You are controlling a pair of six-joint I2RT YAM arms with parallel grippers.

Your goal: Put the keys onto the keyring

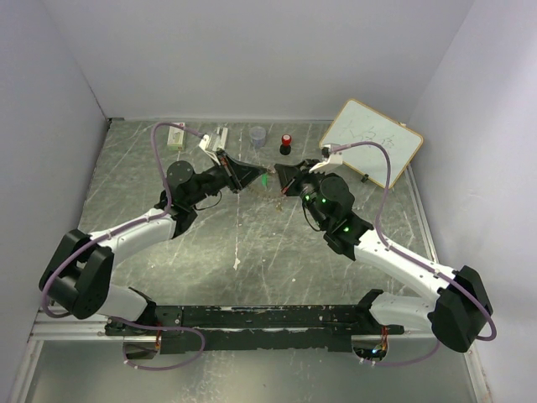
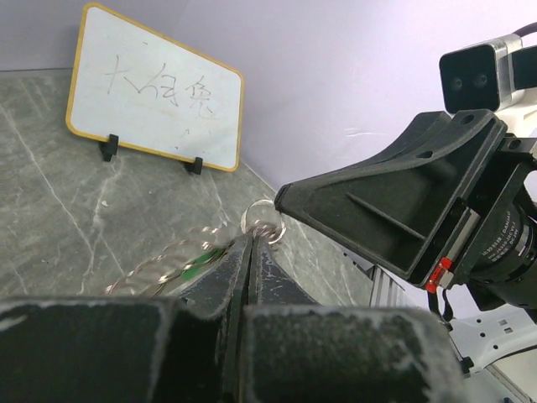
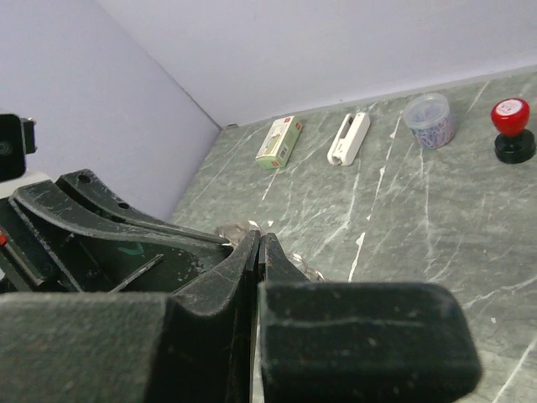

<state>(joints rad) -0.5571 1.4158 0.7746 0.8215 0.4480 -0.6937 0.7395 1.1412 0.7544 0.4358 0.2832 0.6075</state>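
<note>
where pale walls close in on three sides, a grey, white-veined worktop (image 1: 252, 269) is recorded as the base for all items.

left arm (image 1: 134, 235) and right arm (image 1: 394, 256): white and black, each looped with a lilac cable, set tip to tip near the middle of the worktop.

whiteboard (image 1: 373, 143): wood-framed, propped on two black feet at the far right corner, faint marks written on it.

left fingers (image 2: 220, 285): black, seen pressed together with no gap; what, if anything, is nipped between them cannot be told.

right fingers (image 3: 222, 281): black, likewise pressed together; a hold on anything cannot be told.

keyring (image 2: 159, 267): large, silver, ridged rim, found where the two arms meet, its rim running up to the tips of the left fingers and hidden behind them there.

box (image 3: 279, 141): small, green and white, laid near the far left corner.

white oblong object (image 3: 348, 138): laid just right of the box, apart from it.

cup (image 3: 430, 120): small, translucent, filled with coloured bits, stood by the far wall.

knob (image 3: 512, 128): black base, red cap, stood right of the cup.

green-headed key (image 1: 263, 179): only the green head is made out, between the two sets of fingers, beside the keyring.

small silver loop (image 2: 263, 222): shown just past the left fingertips, close to the right fingers.
</note>
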